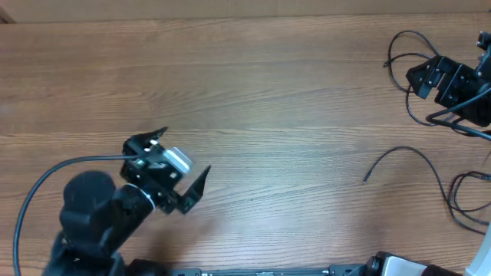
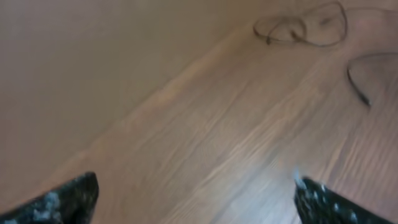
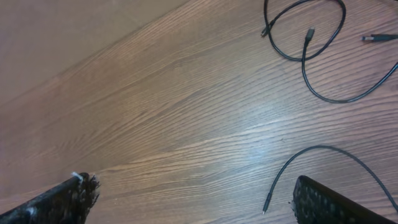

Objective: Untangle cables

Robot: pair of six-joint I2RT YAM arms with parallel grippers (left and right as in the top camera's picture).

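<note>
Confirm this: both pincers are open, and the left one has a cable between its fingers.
Both are open, but the left pincer is empty: the left wrist view shows only bare table between its fingers, the cables lying far off.

readable text: none | surface: no print can be read | cables: no marking can be read | left wrist view: too blurred to tell

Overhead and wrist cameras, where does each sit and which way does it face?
Overhead: above the table, looking straight down; left gripper and right gripper show.
Left wrist: left arm, looking across toward blurred cables; own fingertips at bottom.
Right wrist: right arm, angled down at cables; own fingertips below.
Shared: both wrist views show cables at upper right, fingertips at the bottom corners.
</note>
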